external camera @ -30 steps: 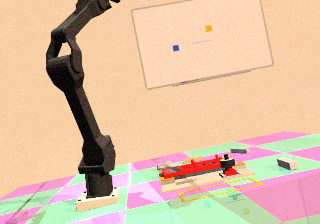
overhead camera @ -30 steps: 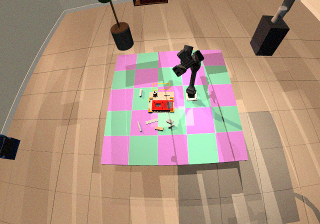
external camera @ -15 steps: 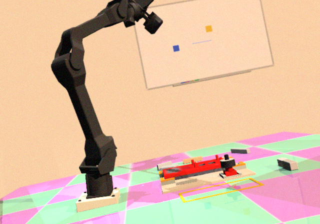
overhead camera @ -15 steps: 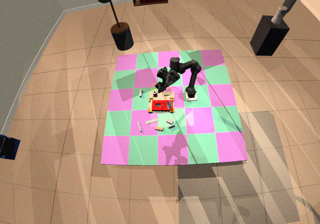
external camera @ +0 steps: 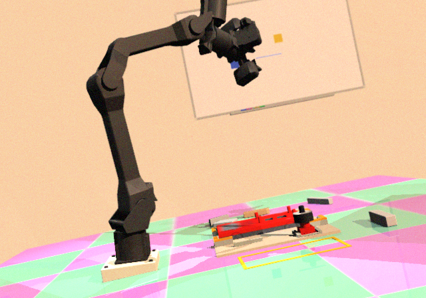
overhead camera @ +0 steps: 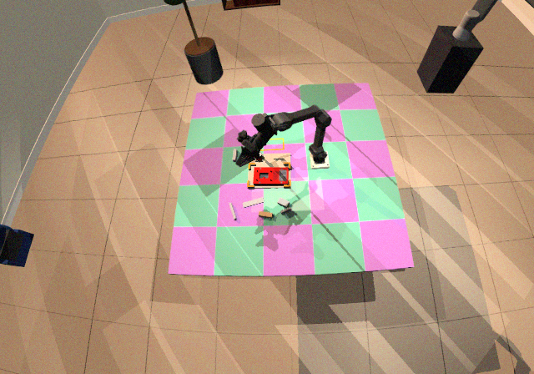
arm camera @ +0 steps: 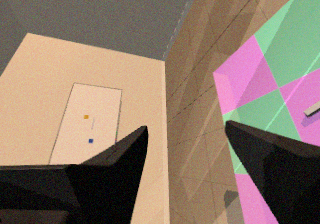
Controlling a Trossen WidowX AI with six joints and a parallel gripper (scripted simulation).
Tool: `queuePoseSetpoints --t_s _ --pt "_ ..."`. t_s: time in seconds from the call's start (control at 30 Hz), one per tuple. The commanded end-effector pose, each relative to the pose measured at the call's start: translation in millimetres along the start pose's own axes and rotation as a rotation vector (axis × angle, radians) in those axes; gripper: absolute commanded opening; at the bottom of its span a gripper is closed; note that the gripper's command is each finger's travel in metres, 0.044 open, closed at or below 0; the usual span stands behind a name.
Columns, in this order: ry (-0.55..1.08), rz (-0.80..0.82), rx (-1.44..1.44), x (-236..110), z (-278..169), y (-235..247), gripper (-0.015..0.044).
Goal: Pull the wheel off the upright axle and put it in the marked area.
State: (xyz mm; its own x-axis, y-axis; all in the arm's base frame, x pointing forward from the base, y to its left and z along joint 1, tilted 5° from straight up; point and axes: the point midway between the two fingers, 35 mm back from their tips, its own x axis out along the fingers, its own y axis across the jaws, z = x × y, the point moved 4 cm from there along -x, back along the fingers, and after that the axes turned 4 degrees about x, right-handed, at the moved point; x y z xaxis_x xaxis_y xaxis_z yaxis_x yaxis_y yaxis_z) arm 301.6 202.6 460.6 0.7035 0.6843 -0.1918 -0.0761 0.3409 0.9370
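Note:
The dark wheel (external camera: 302, 215) sits on the upright axle at the right end of the red fixture (external camera: 261, 223) (overhead camera: 269, 174), which lies on a tan board. The yellow-outlined marked area (external camera: 294, 251) lies on the mat right beside the board; it also shows in the top view (overhead camera: 274, 144). My gripper (external camera: 245, 71) hangs high above the table, far from the wheel, and is open and empty. In the wrist view the two fingers frame only wall, floor and mat. In the top view the arm (overhead camera: 249, 145) covers the wheel's end of the fixture.
Several loose blocks lie on the chequered mat beyond the fixture and to the right of it. The arm's base (external camera: 130, 263) stands left of the board. A potted plant (overhead camera: 204, 61) and a black box (overhead camera: 448, 59) stand off the mat.

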Motion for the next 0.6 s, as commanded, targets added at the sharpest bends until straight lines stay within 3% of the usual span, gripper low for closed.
queuePoseSetpoints --t_s 0.0,0.23,0.57 --pt "-0.056 -0.195 0.110 15.7 24.3 -51.0 0.0300" --pt "-0.160 -0.482 0.278 13.7 62.4 -130.9 0.0300" --pt "-0.310 -0.908 0.587 -22.0 99.4 -243.4 0.0300"
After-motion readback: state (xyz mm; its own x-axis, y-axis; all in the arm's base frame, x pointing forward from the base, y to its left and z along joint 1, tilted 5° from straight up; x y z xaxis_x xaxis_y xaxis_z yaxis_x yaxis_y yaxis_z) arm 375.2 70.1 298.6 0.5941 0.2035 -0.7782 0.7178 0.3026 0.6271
